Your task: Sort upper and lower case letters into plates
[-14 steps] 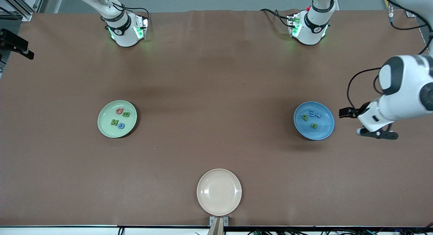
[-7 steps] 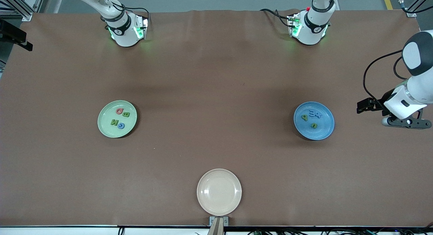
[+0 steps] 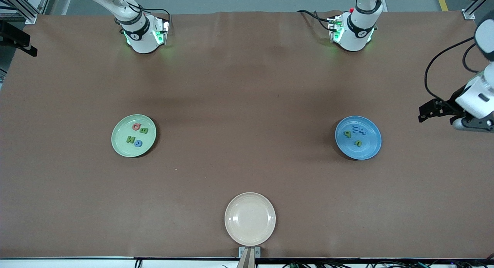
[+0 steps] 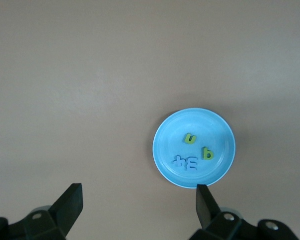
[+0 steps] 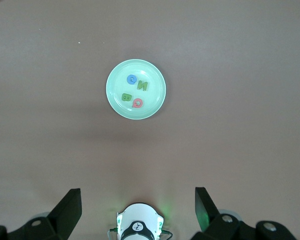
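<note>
With letters seemingly all sorted, four in the green plate [image 3: 133, 135] and four in the blue plate [image 3: 358, 137] toward the left arm's end, both the left gripper [image 4: 139, 202] and right gripper [image 5: 138, 206] hang empty with jaws spread, and should retreat high, clear of the blue plate.

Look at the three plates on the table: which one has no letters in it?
The cream-beige plate, nearest the front camera. It is bare, while the mint green plate and the blue plate each hold small letters.
</note>
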